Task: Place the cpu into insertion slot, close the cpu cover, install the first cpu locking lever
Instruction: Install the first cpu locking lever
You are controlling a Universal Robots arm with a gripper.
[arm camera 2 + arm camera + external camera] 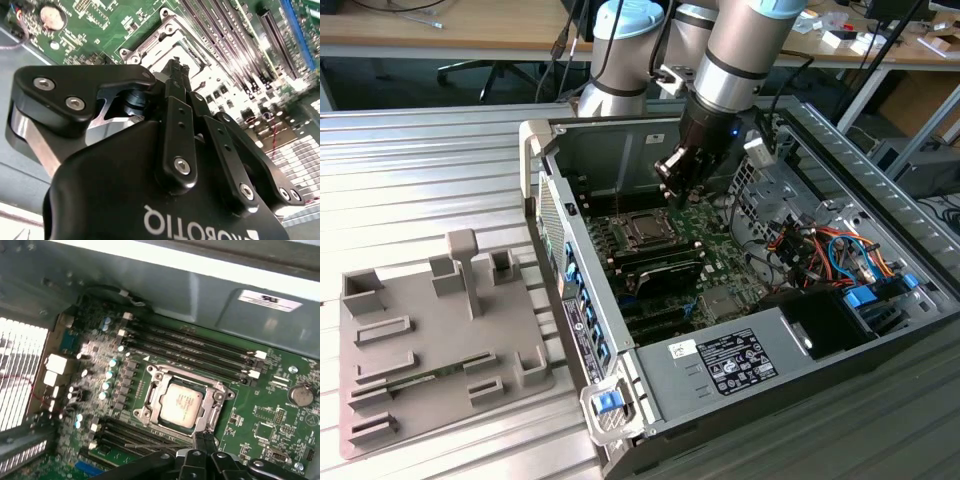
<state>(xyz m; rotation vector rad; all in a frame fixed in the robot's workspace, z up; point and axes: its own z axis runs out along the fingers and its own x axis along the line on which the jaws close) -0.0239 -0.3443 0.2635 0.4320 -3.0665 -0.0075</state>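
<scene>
The cpu (181,405), silvery face up, lies flat in the insertion slot (146,415) on the green motherboard. The cpu cover (212,410), a silvery frame, lies down around it, with the chip showing through its cut-out. A thin metal rod (150,445) runs along one side of the socket, between it and the black memory slots there. My gripper (202,439) hangs just above the socket's corner with its black fingers pressed together and nothing between them. In the exterior view the gripper (672,192) sits inside the open computer case, just above and beside the socket (642,232).
Long black memory slots (200,347) flank the socket, and a coin battery (300,396) sits on the board nearby. The case wall (610,145) stands close behind the arm. Drive cables (820,250) and a power supply (740,360) fill the exterior view's right. A grey fixture plate (430,340) lies outside the case.
</scene>
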